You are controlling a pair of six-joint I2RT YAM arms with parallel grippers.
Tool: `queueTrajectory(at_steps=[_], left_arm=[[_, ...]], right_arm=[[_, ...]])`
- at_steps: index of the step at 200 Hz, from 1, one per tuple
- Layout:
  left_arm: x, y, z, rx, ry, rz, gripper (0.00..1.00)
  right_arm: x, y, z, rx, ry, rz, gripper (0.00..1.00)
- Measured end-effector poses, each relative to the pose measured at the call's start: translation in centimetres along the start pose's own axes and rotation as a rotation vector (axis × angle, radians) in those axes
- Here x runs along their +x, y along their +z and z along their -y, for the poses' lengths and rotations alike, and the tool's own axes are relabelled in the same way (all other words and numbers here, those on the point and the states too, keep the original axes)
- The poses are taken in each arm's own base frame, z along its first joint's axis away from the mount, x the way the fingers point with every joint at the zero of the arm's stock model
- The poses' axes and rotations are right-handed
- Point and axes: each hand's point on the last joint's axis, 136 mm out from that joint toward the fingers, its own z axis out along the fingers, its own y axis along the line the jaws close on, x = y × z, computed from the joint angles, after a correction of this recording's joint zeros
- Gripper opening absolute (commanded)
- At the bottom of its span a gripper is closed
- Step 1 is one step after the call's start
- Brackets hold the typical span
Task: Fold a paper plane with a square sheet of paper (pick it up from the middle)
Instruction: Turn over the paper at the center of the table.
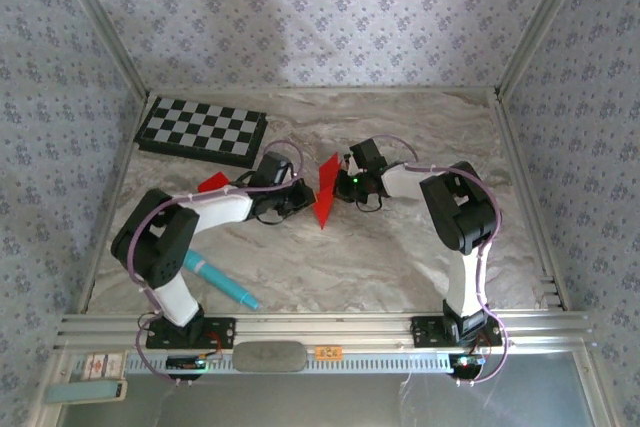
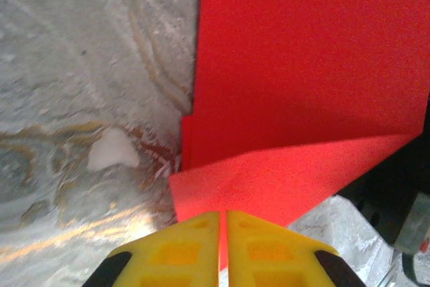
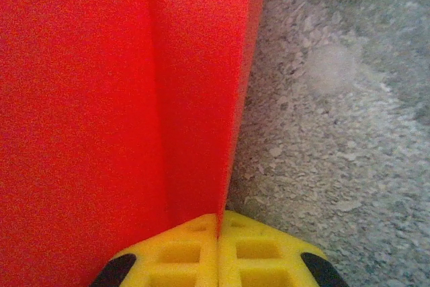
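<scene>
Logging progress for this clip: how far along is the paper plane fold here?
Done: the red sheet is picked up, held between the arms, and carries at least one crease, visible in both wrist views. In hand: the left pincer and right pincer are each shut on it. Remaining: no narrow pointed dart shape yet, so most folds likely remain.

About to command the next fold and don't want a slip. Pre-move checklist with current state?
1. Left gripper shut on paper: ok.
2. Right gripper shut on paper: ok.
3. Crease present in paper: ok, fold line visible in right wrist view.
4. Paper's lower tip off table: cannot tell.
5. Pen and scrap apart from paper: ok.
</scene>
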Motion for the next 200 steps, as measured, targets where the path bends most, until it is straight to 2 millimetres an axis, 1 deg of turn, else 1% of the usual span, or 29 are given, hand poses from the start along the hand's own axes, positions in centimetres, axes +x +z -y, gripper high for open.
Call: queueTrajectory(at_steps=[42,71,113,143,169,187,200], left_arm=[[0.0,1.5,0.9,0.021,0.01,-0.024,0.05],[0.1,2.3,0.4,0.01,0.004,-0.037,0.03],[0.5,3.4,-0.5,-0.008,-0.008,-0.066,0.02],[0.6,3.6,-0.2,0.003,-0.007,-0.079,0.03],[0.6,3.8,0.6,0.019,0.001,-0.087,0.04],[0.6,3.9,1.1,0.028,0.008,-0.09,0.04],[0.5,3.9,1.4,0.034,0.012,-0.09,0.05]], right_arm=[[0.0,-0.1,0.1,-0.02,0.021,0.0,0.1],[0.1,-0.4,0.3,-0.029,0.04,-0.001,0.15],[0.4,-2.2,0.5,-0.044,0.083,0.012,0.24],[0.6,-3.8,0.6,-0.059,0.116,0.029,0.27],[1.3,-4.6,1.8,-0.047,0.157,0.03,0.28],[2.2,-5.2,3.1,-0.026,0.186,0.029,0.31],[2.7,-5.8,3.7,-0.017,0.19,0.035,0.34]])
